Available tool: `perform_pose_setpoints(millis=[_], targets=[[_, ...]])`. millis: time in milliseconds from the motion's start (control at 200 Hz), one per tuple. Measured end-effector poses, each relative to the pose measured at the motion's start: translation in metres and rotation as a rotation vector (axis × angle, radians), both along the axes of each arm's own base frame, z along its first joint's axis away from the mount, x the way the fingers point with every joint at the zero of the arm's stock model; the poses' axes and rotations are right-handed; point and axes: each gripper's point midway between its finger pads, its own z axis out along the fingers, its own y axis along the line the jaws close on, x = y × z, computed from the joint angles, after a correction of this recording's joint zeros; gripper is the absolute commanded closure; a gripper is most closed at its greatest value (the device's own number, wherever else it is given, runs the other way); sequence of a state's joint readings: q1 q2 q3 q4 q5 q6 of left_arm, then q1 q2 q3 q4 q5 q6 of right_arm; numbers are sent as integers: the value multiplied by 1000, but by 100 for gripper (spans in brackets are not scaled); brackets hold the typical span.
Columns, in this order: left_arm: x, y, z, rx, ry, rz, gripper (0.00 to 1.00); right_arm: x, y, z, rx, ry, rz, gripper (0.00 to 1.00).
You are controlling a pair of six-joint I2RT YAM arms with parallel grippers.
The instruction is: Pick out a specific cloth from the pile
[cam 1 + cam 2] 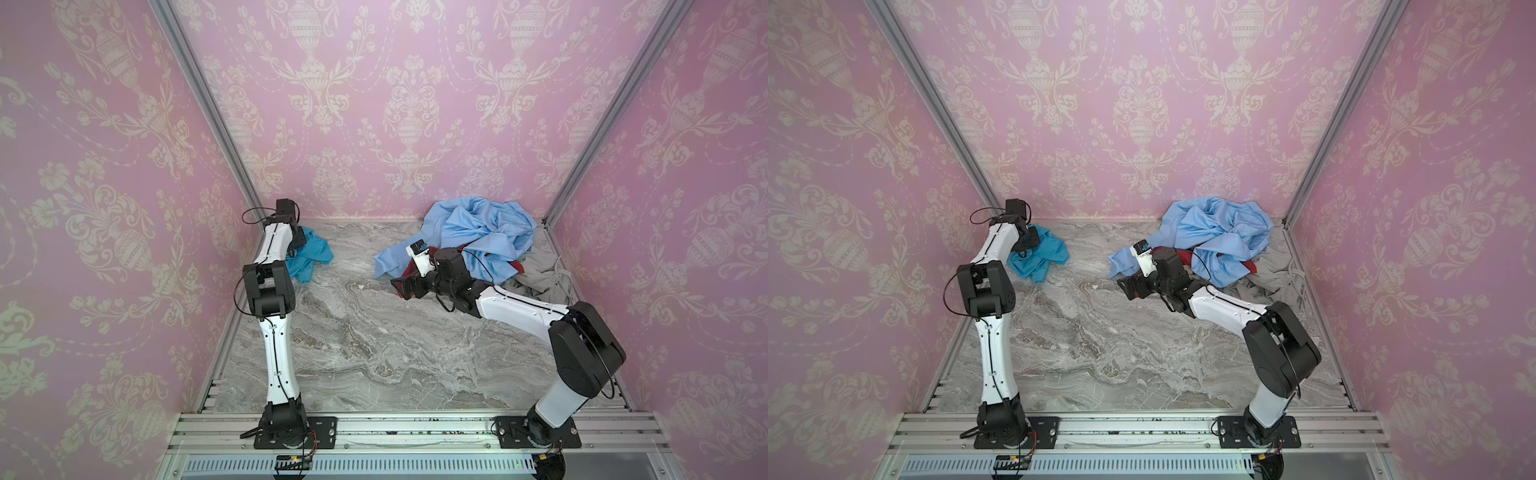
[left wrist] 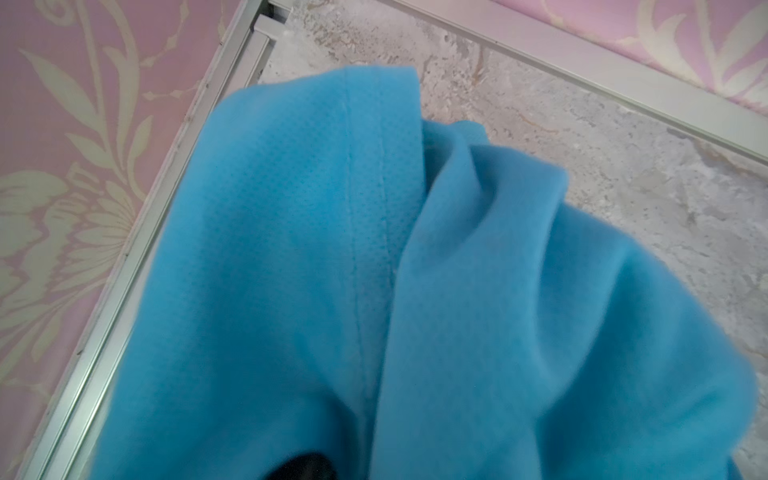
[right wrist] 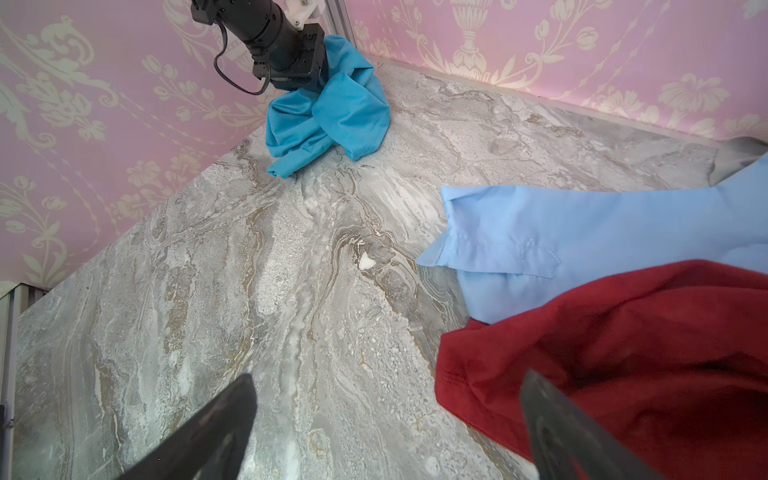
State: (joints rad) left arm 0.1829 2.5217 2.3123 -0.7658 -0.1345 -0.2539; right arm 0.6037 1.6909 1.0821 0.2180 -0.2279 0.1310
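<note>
The cloth (image 1: 312,254) lay bunched on the table (image 1: 374,353) in the far left corner, against the wall rail and well apart from the pile (image 1: 486,232). The left gripper (image 1: 297,245) sat on it with its jaws buried in fabric. We couldn't tell whether they gripped it or not. The right gripper (image 1: 402,289) stood wide and empty, just beside the dark red cloth (image 3: 623,353) at the pile's edge.

Risks, as we judged them:
- If the left arm lifted with a fold snagged on a finger, the cloth could drag along or flop elsewhere.
- The right jaws, so near the red cloth and the pale blue garment (image 3: 582,232), could catch the wrong piece.
</note>
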Motion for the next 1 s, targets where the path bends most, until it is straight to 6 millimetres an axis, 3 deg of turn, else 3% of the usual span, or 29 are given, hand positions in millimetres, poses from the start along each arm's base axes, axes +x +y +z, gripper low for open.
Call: perform_pose_setpoints(millis=[155,325,500,710,866,1001], targets=[[-14,-3,22,4,-16,-6,22,-2,-3,7,7,0,-11,0],[-27,-6,77,30,-113,-20,1,-5,-7,21,22,-6,-30,0],[-40,-9,128,55,-229,-34,1,-8,-15,41,31,-34,-54,0],[-65,-19,150,56,-299,-64,0,-12,-32,67,18,-68,-112,0],[-86,-33,164,37,-365,-106,1,-12,-59,97,26,-124,-182,0],[-105,-48,176,30,-428,-141,1,-15,-98,121,40,-187,-276,0]])
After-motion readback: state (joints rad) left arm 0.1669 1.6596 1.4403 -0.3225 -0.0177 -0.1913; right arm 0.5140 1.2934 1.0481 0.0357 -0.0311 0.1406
